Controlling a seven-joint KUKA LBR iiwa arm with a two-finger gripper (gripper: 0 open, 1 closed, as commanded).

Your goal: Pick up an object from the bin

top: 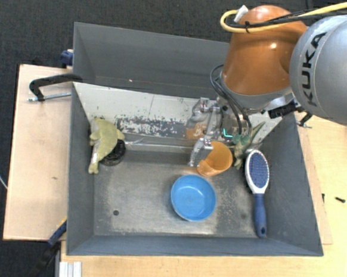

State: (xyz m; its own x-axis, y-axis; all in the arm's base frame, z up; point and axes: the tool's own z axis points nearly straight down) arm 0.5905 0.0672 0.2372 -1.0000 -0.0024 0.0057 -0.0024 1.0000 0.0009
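Orange cup (216, 160): lying tilted on the floor of the bin (139, 189), near the back wall, right of middle. Gripper (201, 134): hanging low just left of the cup, appearing to be touching its rim; how far open, cannot tell; nothing confirmed as held. Blue bowl (193, 197): sitting upright just in front of the cup. Blue-handled brush (258, 177): lying along the right wall. Yellow-green soft item (103, 140): resting at the left, well apart.
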